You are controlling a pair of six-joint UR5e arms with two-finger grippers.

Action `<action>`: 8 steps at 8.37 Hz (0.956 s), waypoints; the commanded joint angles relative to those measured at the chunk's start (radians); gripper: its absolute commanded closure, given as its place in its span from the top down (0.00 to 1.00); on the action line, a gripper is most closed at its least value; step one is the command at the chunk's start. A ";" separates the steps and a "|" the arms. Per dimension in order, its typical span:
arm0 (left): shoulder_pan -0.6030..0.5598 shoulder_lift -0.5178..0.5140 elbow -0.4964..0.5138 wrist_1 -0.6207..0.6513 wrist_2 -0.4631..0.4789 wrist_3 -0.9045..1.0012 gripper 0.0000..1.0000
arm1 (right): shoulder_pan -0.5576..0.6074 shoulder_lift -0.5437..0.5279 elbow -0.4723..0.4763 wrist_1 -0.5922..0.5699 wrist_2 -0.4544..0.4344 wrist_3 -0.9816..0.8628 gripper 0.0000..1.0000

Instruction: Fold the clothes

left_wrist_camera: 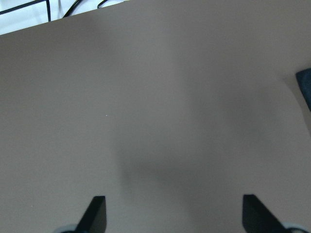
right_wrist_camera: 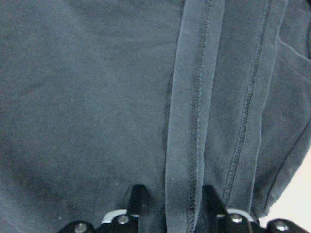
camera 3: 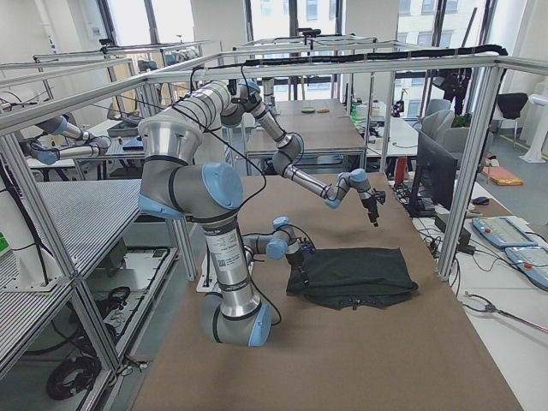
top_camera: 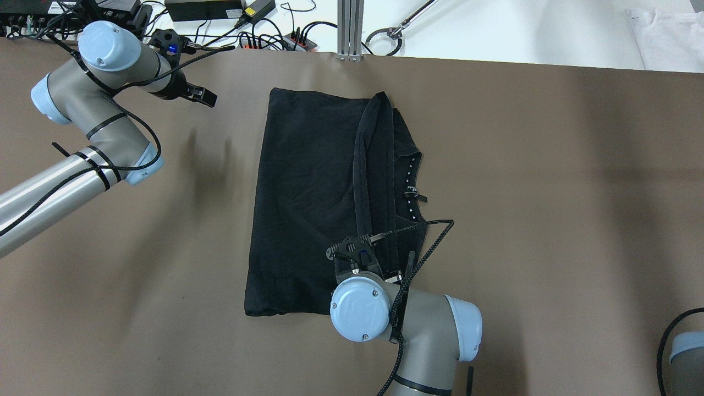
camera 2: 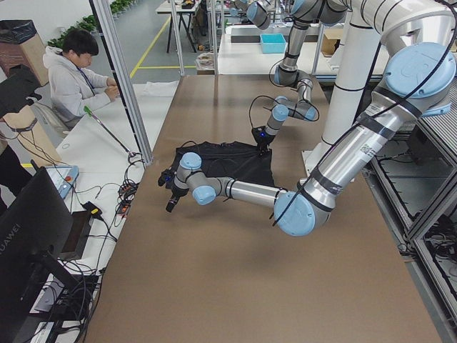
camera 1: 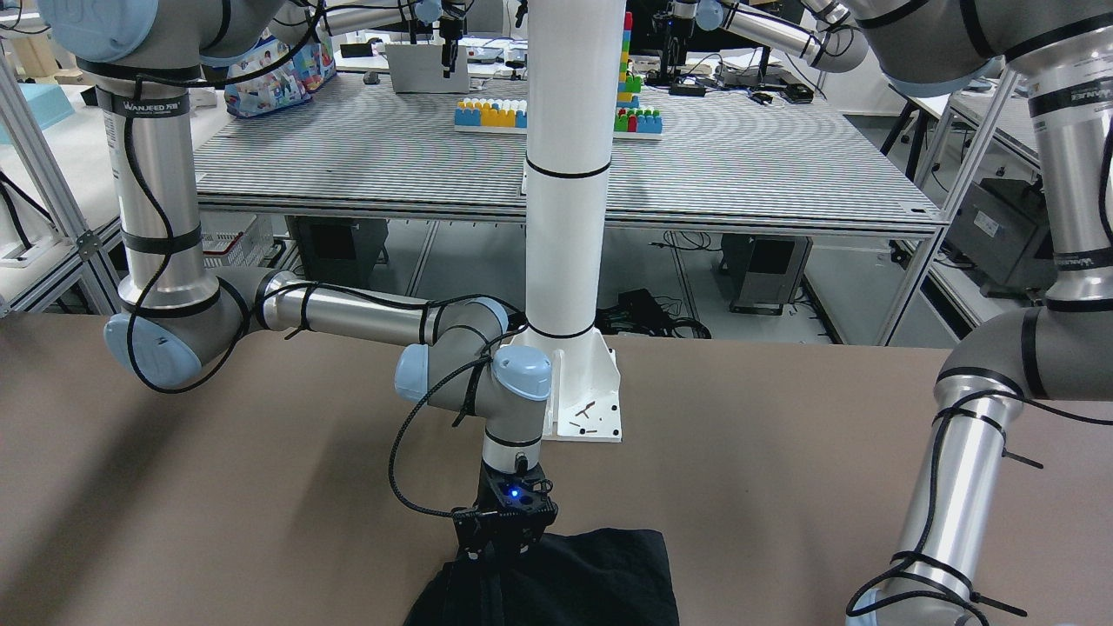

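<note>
Black clothes [top_camera: 308, 187] lie partly folded on the brown bench [top_camera: 550, 192], their hemmed band straddled by the right claw [right_wrist_camera: 175, 201] while the left claw [left_wrist_camera: 172, 211] hangs wide and empty, so the fold probably needs a low, even carry with the edges kept aligned.

The black clothes [camera 3: 360, 272] lie on the brown table [camera 3: 360, 364], the right gripper [camera 3: 301, 271] at their edge.

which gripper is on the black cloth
The right gripper: it straddles a hemmed strip of the black soft fabric piece. The left gripper hangs open over bare brown table, off to the cloth's side.
</note>
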 commanded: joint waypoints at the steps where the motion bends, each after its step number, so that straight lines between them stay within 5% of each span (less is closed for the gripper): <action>1: 0.001 0.000 0.000 0.000 0.000 0.000 1.00 | 0.000 -0.004 0.005 -0.018 -0.004 -0.028 0.48; 4: 0.003 0.009 -0.001 0.000 0.000 0.002 1.00 | 0.000 -0.005 0.009 -0.018 -0.005 -0.028 0.47; 8: 0.003 0.009 -0.001 0.000 0.000 0.003 1.00 | 0.000 -0.016 0.033 -0.019 -0.005 -0.028 0.29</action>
